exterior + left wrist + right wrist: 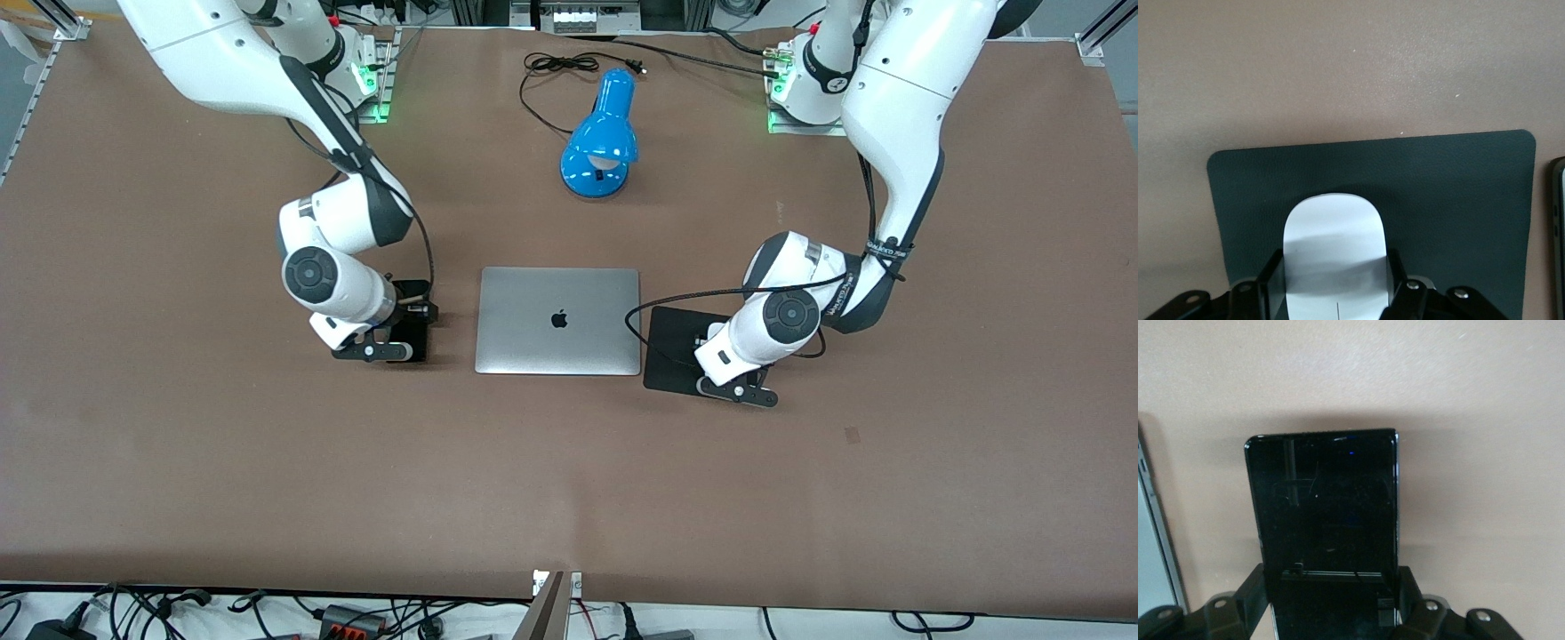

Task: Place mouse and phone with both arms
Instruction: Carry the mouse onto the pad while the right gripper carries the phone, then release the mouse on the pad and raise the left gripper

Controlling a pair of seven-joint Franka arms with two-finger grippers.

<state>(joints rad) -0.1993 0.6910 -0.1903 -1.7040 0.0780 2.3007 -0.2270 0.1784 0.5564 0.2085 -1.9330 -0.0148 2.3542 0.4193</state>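
The mouse [1333,257] is white and oval, with a thin line at one end. The left gripper [1331,293] is clamped on its two sides and holds it low over the black pad [1458,200], well inside the pad's edges. The phone [1325,513] is slim, black and shiny. The right gripper [1335,600] squeezes its long sides, low over bare table [178,444] just beside the closed laptop [558,320].

From the front, both arms partly cover what they hold; only the wrist views show the mouse and phone clearly. The front view alone shows the blue lamp [601,138], farther from the camera than the laptop. Lots of open table lies nearer the camera.
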